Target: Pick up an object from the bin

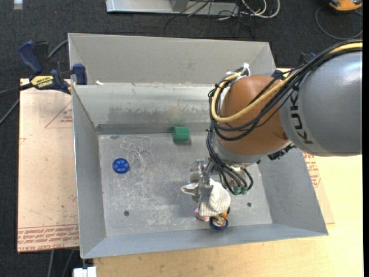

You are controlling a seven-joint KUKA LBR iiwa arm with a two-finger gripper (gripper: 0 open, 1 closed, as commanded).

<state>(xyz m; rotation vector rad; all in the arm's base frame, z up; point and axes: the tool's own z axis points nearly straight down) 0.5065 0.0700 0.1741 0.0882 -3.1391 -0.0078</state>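
Observation:
My gripper (pixel 200 183) is low in the bin's front right part, under the orange wrist cover. It sits right against a crumpled white thing (pixel 218 201) that lies just to its right and front. At the front edge of that white thing a small blue and yellow piece (pixel 219 223) and a pink bit (pixel 202 215) stick out. I cannot see whether the white thing is between the gripper's jaws.
A green block (pixel 181 134) lies near the bin's back wall, in the middle. A small blue round piece (pixel 120 165) rests at the left, with a tangle of clear thin loops (pixel 139 146) between the two. The arm and its cables hide the back part of the bin's right side.

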